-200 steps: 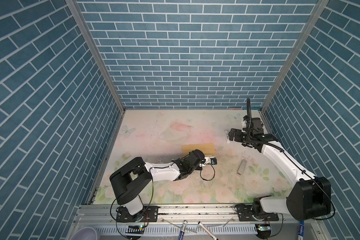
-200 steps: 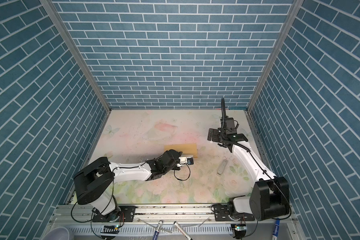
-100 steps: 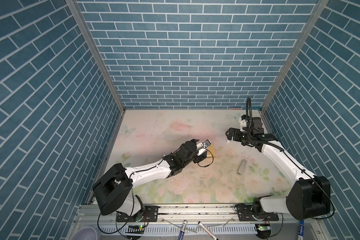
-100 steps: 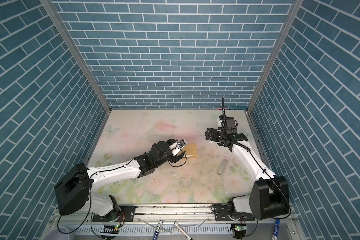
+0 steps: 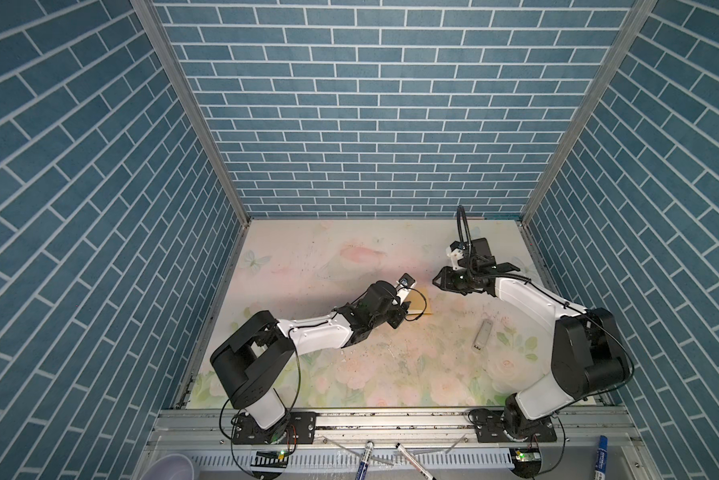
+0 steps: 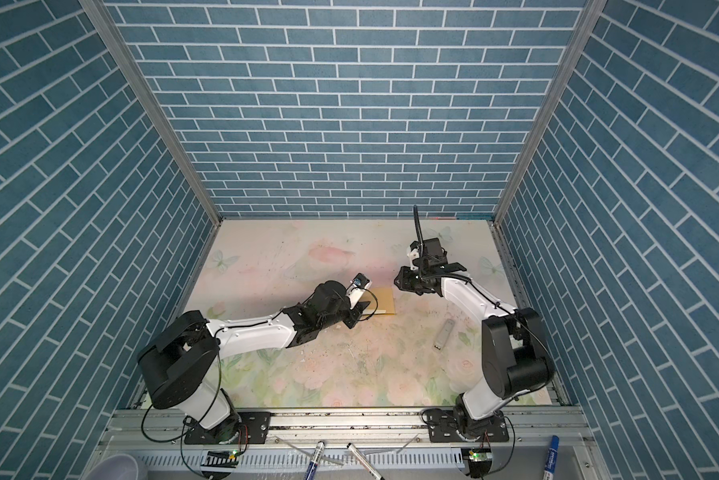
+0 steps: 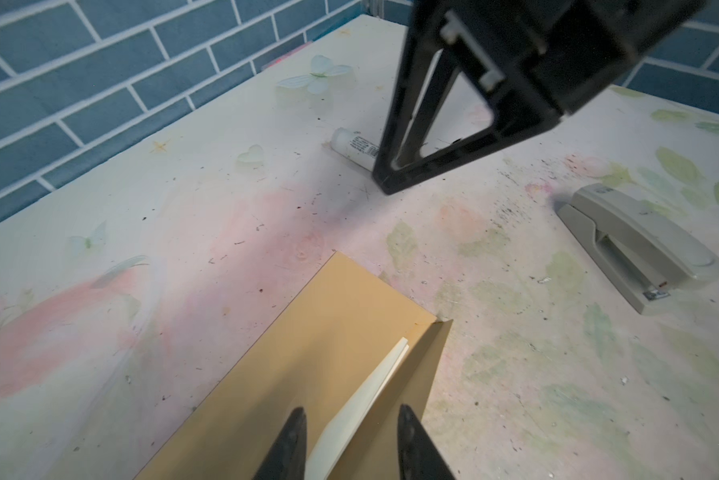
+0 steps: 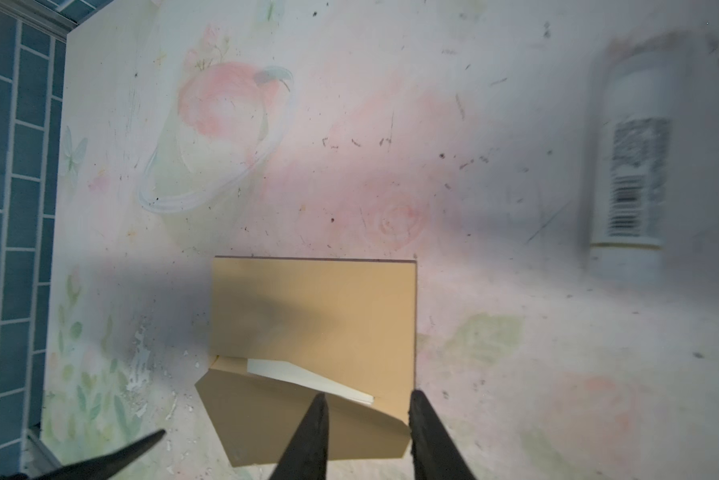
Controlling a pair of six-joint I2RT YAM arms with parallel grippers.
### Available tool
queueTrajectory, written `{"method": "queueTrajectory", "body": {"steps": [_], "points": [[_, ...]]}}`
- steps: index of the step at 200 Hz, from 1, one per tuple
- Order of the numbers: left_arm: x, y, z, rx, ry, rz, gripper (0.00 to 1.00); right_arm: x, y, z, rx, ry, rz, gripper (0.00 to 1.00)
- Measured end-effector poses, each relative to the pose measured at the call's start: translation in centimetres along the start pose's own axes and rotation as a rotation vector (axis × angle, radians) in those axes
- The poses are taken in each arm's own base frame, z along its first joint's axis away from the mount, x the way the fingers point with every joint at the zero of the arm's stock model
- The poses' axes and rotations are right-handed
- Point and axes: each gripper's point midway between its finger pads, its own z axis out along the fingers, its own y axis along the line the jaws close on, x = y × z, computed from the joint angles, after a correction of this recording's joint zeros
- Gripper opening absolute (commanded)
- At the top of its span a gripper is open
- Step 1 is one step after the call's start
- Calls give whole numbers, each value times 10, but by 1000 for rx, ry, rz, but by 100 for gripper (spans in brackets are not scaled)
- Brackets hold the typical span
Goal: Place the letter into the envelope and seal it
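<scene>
The golden-tan envelope (image 5: 424,300) (image 6: 386,300) lies flat mid-table, its flap (image 8: 299,419) open and lifted a little. The cream letter (image 8: 307,376) (image 7: 370,386) sits partly inside, one edge slanting out of the mouth. My left gripper (image 5: 407,309) (image 6: 365,309) (image 7: 351,415) hovers over the envelope's left part, jaws narrowly apart, with the letter's edge running between them untouched. My right gripper (image 5: 436,283) (image 6: 397,283) (image 8: 368,401) hangs just off the envelope's far right corner, jaws apart above the flap and holding nothing.
A grey stapler (image 5: 483,334) (image 6: 444,333) (image 7: 636,245) lies right of the envelope. A white glue stick (image 7: 355,147) (image 8: 632,166) lies beyond it, near the right gripper. Blue brick walls enclose the table; markers (image 5: 364,457) lie by the front rail.
The left arm rose and swung its gripper over the envelope's left part. The right gripper moved left toward the envelope. Both sets of jaws have narrowed.
</scene>
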Motion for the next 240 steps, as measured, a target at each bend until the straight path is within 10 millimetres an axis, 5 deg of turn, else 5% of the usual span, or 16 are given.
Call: {"method": "queueTrajectory", "body": {"steps": [71,109,240], "points": [[19,-11,16,69,49,-25,7,17,-5,44,19,107,31,0],[28,-16,26,99,82,-24,0,24,-11,60,29,143,54,0],[58,-31,34,185,199,3,0,36,-20,74,46,189,84,0]]}}
